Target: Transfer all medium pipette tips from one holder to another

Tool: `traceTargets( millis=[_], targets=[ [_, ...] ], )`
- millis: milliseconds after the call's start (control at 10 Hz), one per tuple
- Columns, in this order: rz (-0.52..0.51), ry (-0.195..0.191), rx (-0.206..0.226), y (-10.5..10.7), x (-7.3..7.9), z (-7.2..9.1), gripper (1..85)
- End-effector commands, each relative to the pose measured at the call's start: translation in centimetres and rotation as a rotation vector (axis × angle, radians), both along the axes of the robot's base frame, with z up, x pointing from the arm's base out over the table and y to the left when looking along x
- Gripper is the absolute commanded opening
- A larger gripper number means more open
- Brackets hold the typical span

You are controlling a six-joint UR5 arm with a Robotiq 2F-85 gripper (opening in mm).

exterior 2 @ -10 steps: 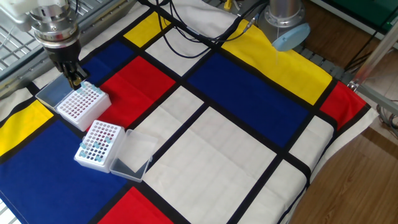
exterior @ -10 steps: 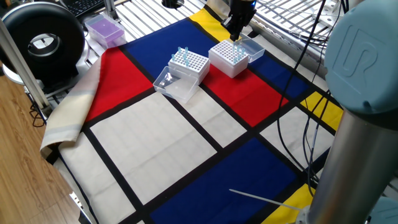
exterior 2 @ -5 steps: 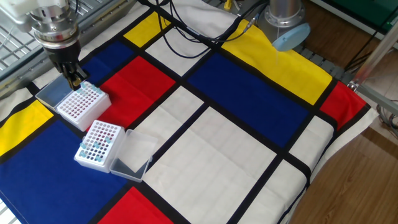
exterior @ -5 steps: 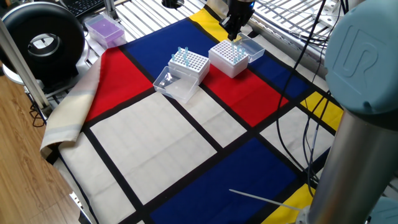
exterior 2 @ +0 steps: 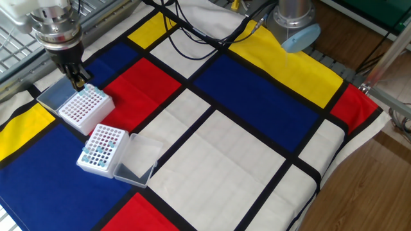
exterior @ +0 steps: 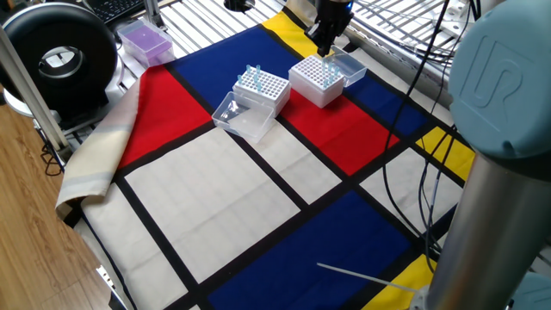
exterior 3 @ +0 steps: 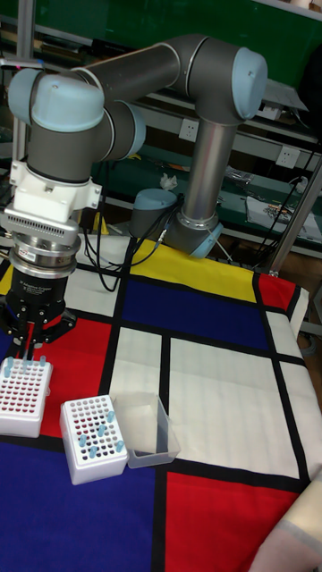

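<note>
The hand point(exterior 3: 34, 350) hung straight down over the far corner of the rack point(exterior 3: 21, 396) beside the open-lidded rack point(exterior 3: 94, 438), its fingers nearly together around the top of a tip standing at that corner; whether they gripped it I could not tell; the vertical pose suited lifting or seating a cone in its hole. Medium pipette tips point(exterior 3: 96, 427) stood in both racks; the open-lidded rack's lid lay folded aside, presumably to clear access; both racks sat on the colour-blocked cloth point(exterior 2: 244, 147) on the table.
</note>
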State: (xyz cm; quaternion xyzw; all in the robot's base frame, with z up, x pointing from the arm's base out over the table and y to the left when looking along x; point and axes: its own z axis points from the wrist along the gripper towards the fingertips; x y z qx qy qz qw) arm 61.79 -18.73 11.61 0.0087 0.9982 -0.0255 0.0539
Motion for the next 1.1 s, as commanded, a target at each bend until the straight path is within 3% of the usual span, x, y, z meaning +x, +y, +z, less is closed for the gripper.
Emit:
traceTargets(
  millis=[0, 1000],
  targets=[
    [-0.007, -0.003, 0.008, 0.20, 0.14, 0.20, 1.7],
    [-0.022, -0.013, 0.005, 0.80, 0.41, 0.18, 1.7]
  ],
)
